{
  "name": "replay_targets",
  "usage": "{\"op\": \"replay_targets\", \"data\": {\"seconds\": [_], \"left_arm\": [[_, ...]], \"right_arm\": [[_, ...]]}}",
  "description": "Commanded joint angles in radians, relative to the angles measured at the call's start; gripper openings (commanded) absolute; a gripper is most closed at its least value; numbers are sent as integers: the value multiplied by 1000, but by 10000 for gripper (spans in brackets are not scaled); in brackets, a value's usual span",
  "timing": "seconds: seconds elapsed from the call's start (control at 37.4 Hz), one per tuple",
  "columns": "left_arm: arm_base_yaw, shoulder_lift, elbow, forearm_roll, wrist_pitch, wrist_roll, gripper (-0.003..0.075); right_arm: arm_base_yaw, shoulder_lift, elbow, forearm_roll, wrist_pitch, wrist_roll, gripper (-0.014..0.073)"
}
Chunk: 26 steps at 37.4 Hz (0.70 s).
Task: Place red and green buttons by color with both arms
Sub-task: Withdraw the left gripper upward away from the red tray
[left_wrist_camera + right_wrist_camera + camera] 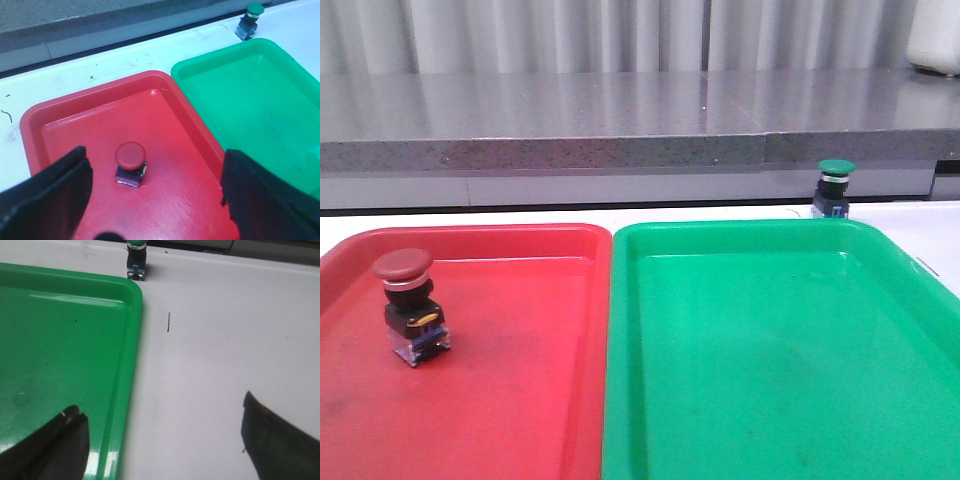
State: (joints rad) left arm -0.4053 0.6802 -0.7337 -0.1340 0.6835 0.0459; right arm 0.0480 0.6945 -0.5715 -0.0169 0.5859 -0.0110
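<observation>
The red button stands upright inside the red tray, toward that tray's left side, resting on its clear base with the dull red cap on top. In the left wrist view the same button sits on the tray floor between the two dark fingers of the left gripper, a little ahead of the fingertips and nearer the finger on the picture's left than the other. The jaws of this gripper are spread wide, with clear space on both sides of the button, and neither finger touches it.

The green button stands upright on the white table, just beyond the far rim of the green tray near its far right corner, outside the tray. In the right wrist view this button is well ahead of the right gripper, far from the fingertips and close beside the tray's corner. The right gripper's jaws are also spread wide and hold nothing; one finger hangs over the green tray's edge, the other over the bare table, where a short dark mark lies between the jaws and the button
</observation>
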Motion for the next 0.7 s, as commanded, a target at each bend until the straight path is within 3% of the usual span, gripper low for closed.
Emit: {"op": "replay_targets", "data": {"seconds": [0.0,0.32,0.67], "left_arm": [[4,-80,-23,-4,17,-2,526],[4,-257,86,-22,49,-36,526],[4,-268,104,-22,12,-36,526]], "right_arm": [[-4,2,-35,-11,-60,-11,634],[-4,2,-35,-11,-60,-11,634],[-4,2,-35,-11,-60,-11,634]]}}
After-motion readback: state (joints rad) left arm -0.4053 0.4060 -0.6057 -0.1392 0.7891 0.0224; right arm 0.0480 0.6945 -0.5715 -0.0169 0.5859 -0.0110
